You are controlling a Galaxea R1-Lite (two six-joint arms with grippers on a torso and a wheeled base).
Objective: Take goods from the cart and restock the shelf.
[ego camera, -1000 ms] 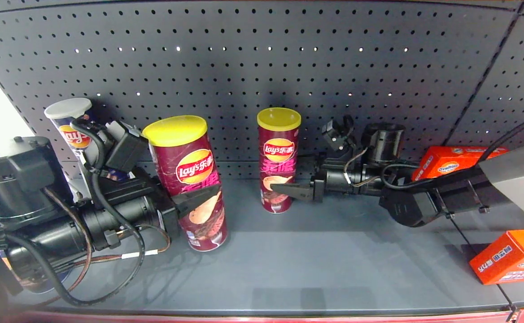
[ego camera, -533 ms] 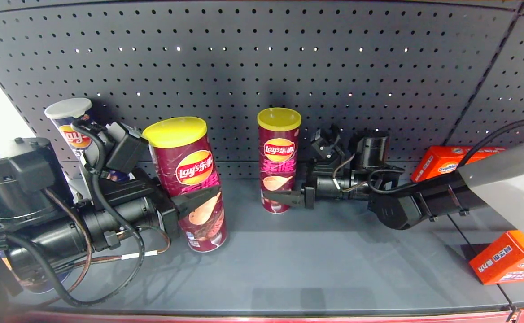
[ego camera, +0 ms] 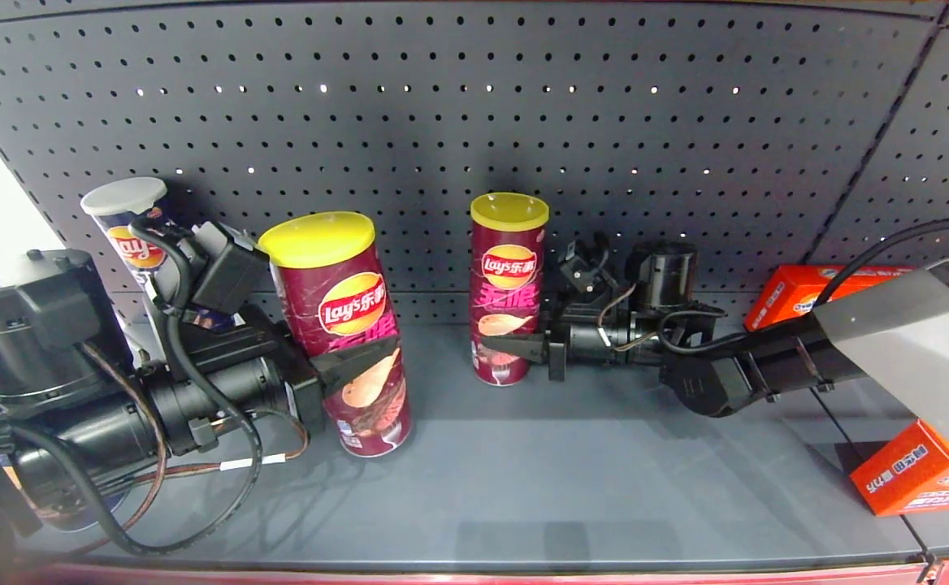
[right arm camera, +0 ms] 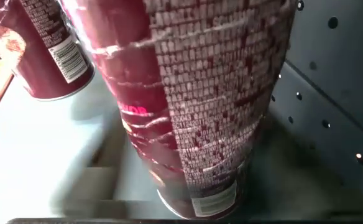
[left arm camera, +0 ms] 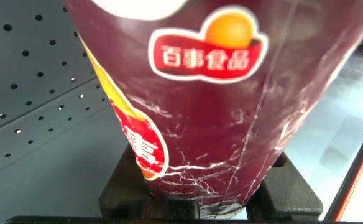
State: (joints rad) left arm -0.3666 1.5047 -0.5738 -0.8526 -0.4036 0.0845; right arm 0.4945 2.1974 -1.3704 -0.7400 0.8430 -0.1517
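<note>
The left chip can (ego camera: 336, 325) and the middle chip can (ego camera: 509, 284) wear glossy maroon wrap, finely crinkled with pale creases, under smooth yellow plastic lids (ego camera: 509, 210). The shelf (ego camera: 604, 487) and its perforated back panel (ego camera: 523, 106) look like matt grey painted metal; the orange boxes (ego camera: 913, 473) are smooth, lightly shiny cardboard.

Left arm enters from 8 o'clock, forearm level, wrist pointing to 3 o'clock. Left gripper (ego camera: 363, 360) is clamped on the near chip can (ego camera: 330, 284). Right arm enters from 3 o'clock, stretched level toward 9 o'clock. Right gripper (ego camera: 511, 347) is closed around the far chip can (ego camera: 509, 268), one finger across its front.
</note>
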